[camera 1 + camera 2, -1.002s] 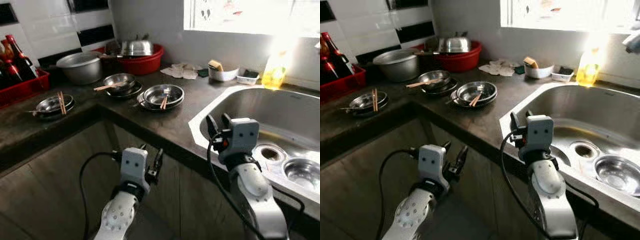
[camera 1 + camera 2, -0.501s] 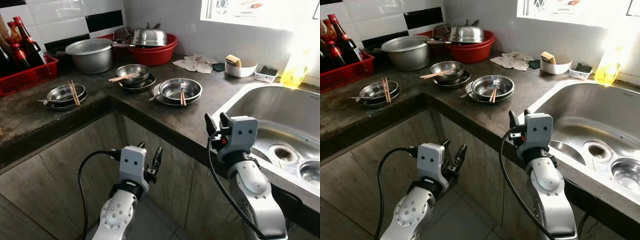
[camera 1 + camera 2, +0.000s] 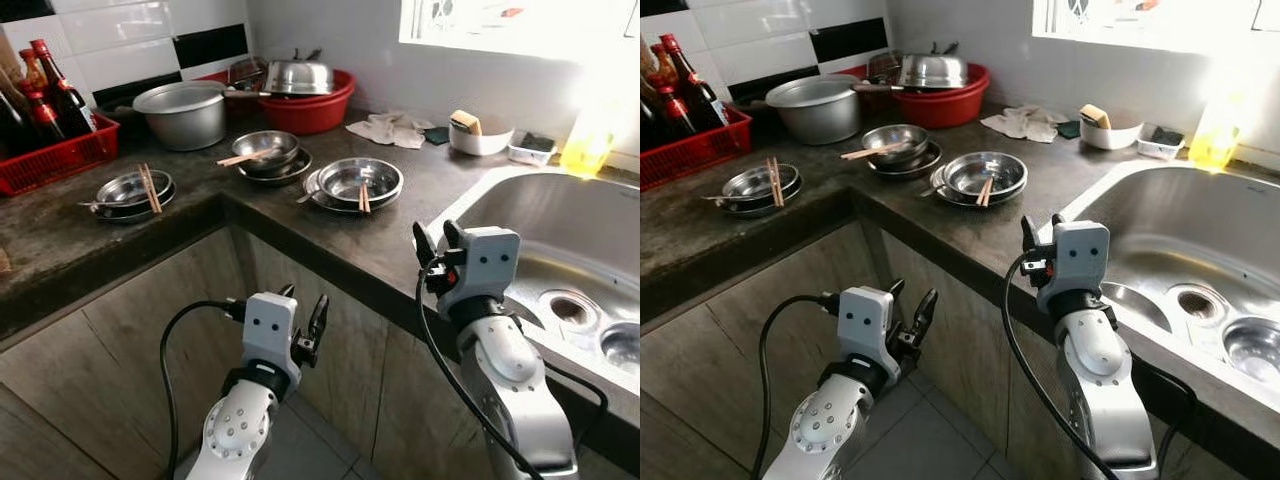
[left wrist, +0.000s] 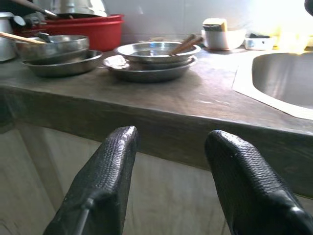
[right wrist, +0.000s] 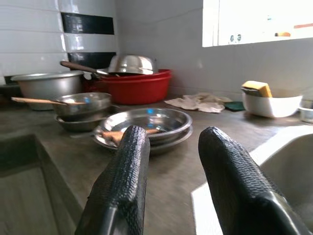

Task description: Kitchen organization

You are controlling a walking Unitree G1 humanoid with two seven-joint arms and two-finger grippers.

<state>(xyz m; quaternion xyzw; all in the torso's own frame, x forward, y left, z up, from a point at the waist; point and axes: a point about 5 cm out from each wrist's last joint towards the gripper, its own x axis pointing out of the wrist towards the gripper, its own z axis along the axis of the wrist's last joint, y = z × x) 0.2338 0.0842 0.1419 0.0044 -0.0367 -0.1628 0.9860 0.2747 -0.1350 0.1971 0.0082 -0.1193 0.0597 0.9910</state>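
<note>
Since a second ago the head camera has been tilting down and turning left, so more of the dark countertop (image 3: pixel 330 235) and the cabinet fronts below it are showing, while the dishes themselves are lying where they were. Both arms are staying raised in front of the counter, barely shifted.

The right gripper (image 3: pixel 437 240) is hovering at the counter's front edge beside the steel sink (image 3: pixel 560 235), its two black fingers (image 5: pixel 122 181) spread apart and gripping nothing. Straight ahead of it, well apart, the nearest stack of steel plates (image 3: pixel 357 182) is sitting with a pair of chopsticks (image 3: pixel 363 196) resting in it. Beyond and to the gripper's left a steel bowl on a plate (image 3: pixel 268 152) is carrying more chopsticks, and behind that a red basin (image 3: pixel 312 106) is holding a metal lid. A small steel bowl (image 3: pixel 625 345) is lying in the sink, to the right of this gripper.

The left gripper (image 3: pixel 303 315) is hanging lower, below the counter edge and in front of the cabinet doors, fingers also parted and empty. Far to its left, on the other leg of the counter, a third plate stack (image 3: pixel 128 192) with chopsticks is sitting near a red crate of bottles (image 3: pixel 50 150). A large aluminium pot (image 3: pixel 186 112) is standing beside the basin, and a white dish with a sponge (image 3: pixel 475 135) is resting under the window.
</note>
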